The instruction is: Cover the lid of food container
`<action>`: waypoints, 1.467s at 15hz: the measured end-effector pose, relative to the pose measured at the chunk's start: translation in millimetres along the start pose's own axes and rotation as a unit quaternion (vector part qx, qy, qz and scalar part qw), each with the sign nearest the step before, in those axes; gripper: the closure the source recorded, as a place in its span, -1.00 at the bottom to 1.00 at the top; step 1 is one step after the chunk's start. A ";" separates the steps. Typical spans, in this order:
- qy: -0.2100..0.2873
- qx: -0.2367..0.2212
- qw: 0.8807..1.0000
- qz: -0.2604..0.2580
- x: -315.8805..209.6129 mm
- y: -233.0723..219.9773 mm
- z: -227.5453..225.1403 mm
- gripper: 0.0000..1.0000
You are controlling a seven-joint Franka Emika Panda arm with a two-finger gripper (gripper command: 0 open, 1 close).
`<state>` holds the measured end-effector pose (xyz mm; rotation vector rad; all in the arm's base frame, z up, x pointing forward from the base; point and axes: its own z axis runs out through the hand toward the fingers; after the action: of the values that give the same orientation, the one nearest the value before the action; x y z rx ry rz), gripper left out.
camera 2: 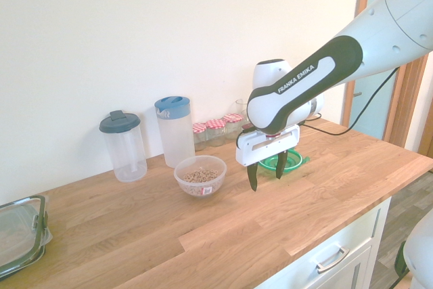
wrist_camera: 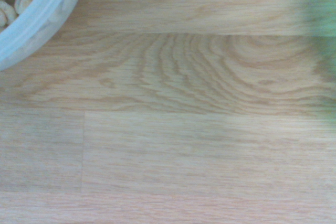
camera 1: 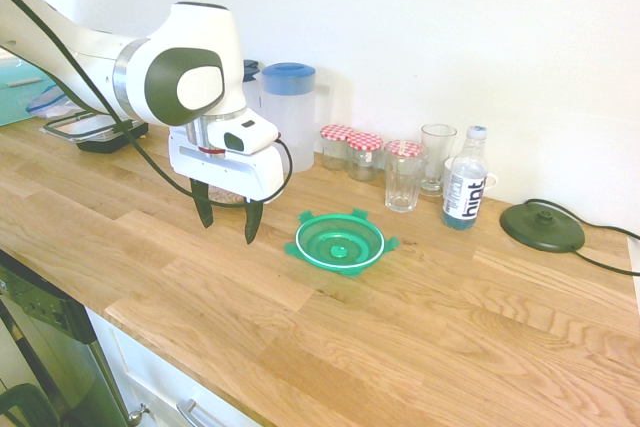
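Observation:
The green translucent lid (camera 1: 339, 242) lies flat on the wooden counter, its white rim ring facing up; in the second exterior view the lid (camera 2: 293, 160) shows partly behind the fingers. The food container (camera 2: 200, 175), a small clear bowl of beige grains, stands on the counter on the other side of the gripper. In the first exterior view the arm hides most of it. My gripper (camera 1: 228, 221) (camera 2: 266, 171) hovers just above bare wood between the two, open and empty, touching neither. The wrist view shows the bowl's rim (wrist_camera: 39, 11) in one corner.
Two clear jugs with blue lids (camera 2: 175, 130) (camera 2: 124, 145) stand by the wall, with several red-capped jars (camera 1: 364, 154), glasses (camera 1: 403, 175), a water bottle (camera 1: 464, 191) and a black round base (camera 1: 542, 226). A black-rimmed rectangular container (camera 2: 20, 233) sits at the counter's far end.

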<state>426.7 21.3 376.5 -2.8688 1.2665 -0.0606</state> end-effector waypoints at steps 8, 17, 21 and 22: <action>-0.118 0.158 0.980 -0.001 96.6 76.7 -65.5 -1.00; -0.198 0.243 0.949 0.002 234.8 205.4 -15.9 -1.00; -0.219 0.266 0.938 0.019 264.5 227.6 34.1 -1.00; -0.227 0.274 0.935 0.019 268.6 222.7 44.7 -1.00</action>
<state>444.7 -327.6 336.3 -2.2096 1.0098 0.2046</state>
